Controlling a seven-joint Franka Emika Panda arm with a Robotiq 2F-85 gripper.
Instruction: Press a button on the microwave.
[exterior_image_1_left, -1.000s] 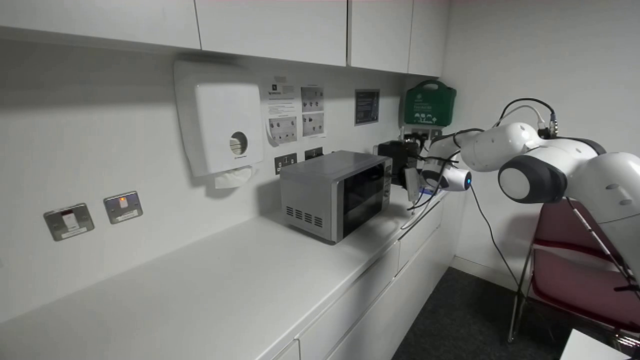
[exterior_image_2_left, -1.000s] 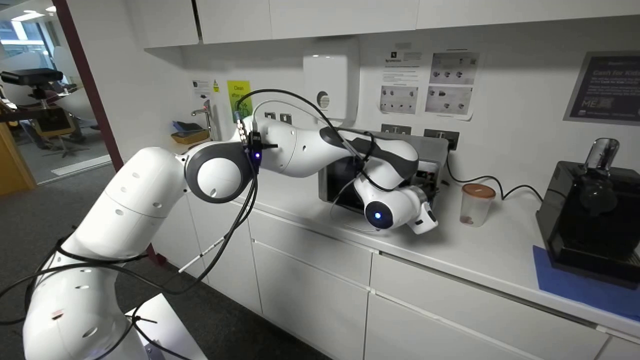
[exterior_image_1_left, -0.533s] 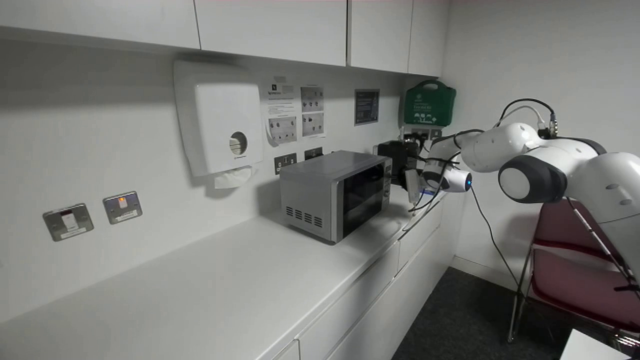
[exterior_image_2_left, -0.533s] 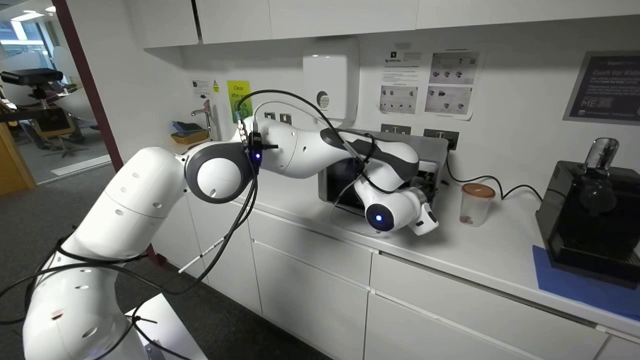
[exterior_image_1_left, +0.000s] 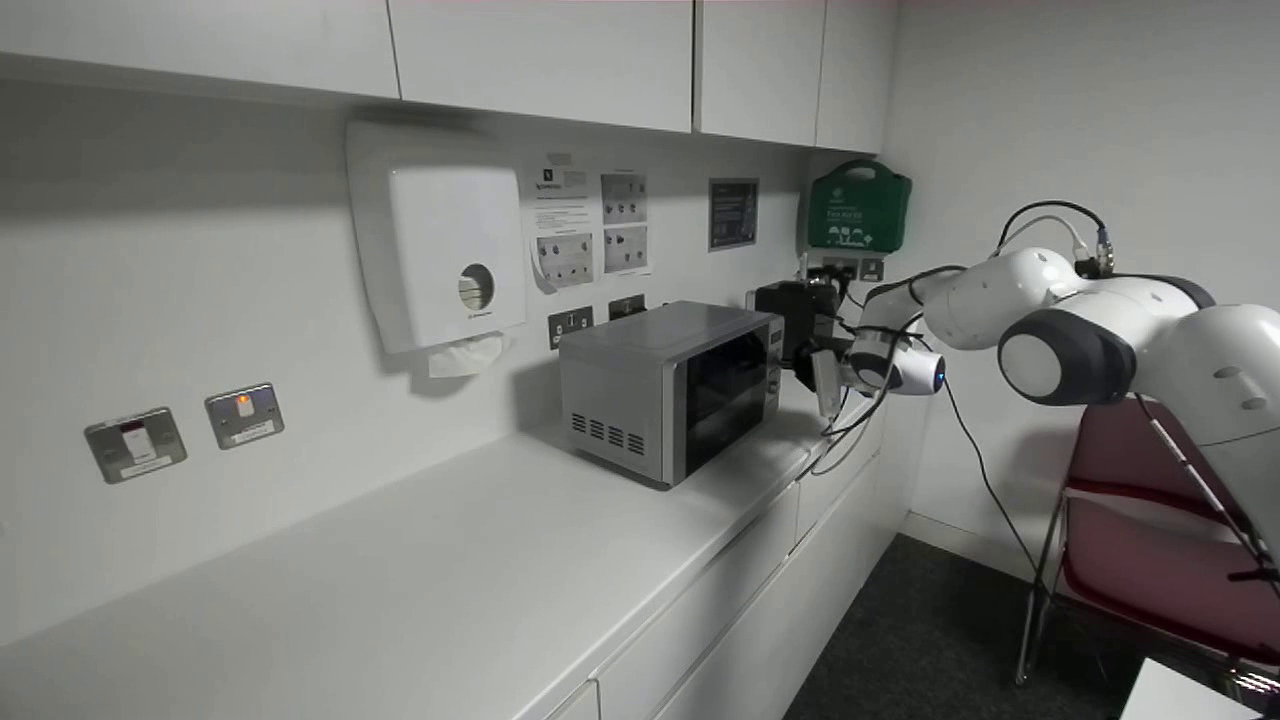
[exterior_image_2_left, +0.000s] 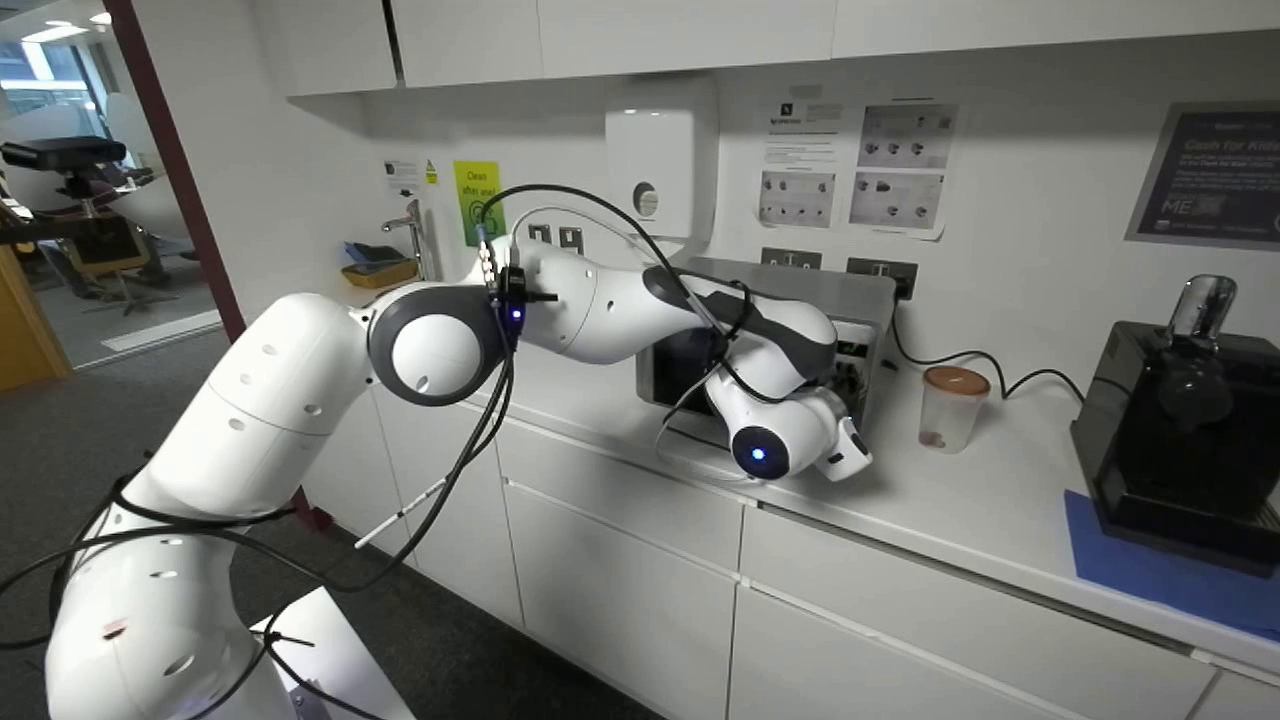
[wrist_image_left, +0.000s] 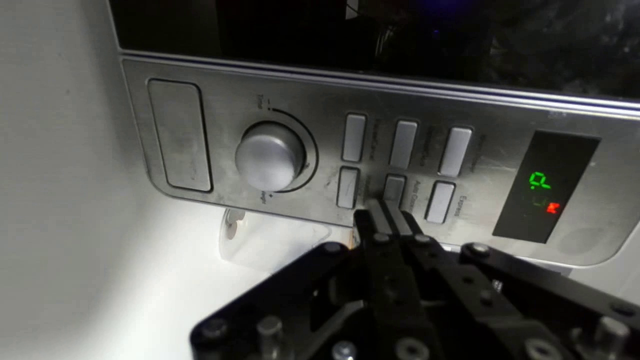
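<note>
The microwave is a grey-silver box with a dark front window on the counter. It also shows behind my arm in an exterior view. In the wrist view its control panel has a round knob, two rows of buttons and a lit display. My gripper is shut and empty, its fingertips over the lower end of the middle button in the lower row. That button looks darker than its neighbours. I cannot tell whether the tips touch it. In an exterior view the gripper is at the panel end.
A clear cup with an orange-brown lid stands beside the microwave. A black coffee machine stands on a blue mat farther along the counter. Wall cabinets hang above. Loose cables hang from the wrist.
My wrist and gripper have moved down a little at the front of the microwave, mostly in the last half second. The microwave has not moved.
</note>
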